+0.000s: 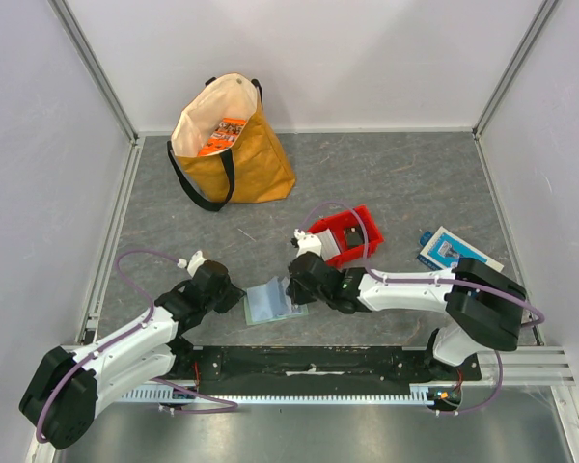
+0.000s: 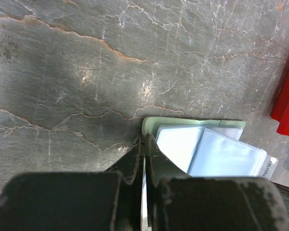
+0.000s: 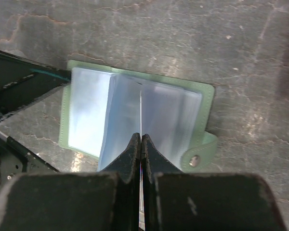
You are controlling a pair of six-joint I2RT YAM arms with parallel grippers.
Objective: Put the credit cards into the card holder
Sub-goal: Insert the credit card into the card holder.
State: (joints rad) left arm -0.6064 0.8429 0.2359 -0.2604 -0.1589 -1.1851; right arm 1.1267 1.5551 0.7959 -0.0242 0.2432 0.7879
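The pale-green card holder [image 1: 268,301] lies open on the table between my two grippers, its clear pockets up; it also shows in the left wrist view [image 2: 192,126] and the right wrist view [image 3: 204,98]. My left gripper [image 2: 144,139] is shut on the holder's left edge, as the top view [image 1: 235,295] also shows. My right gripper [image 3: 141,137] is shut on a thin credit card [image 3: 141,110], held edge-on over the pockets near the holder's middle. A white card-like corner [image 2: 269,166] pokes out beyond the holder's right side.
A red plastic bin [image 1: 364,224] with a dark object in it stands just behind the right gripper. A blue-and-white printed box [image 1: 447,249] lies at the right. A tan tote bag [image 1: 234,154] stands at the back left. Walls enclose the table.
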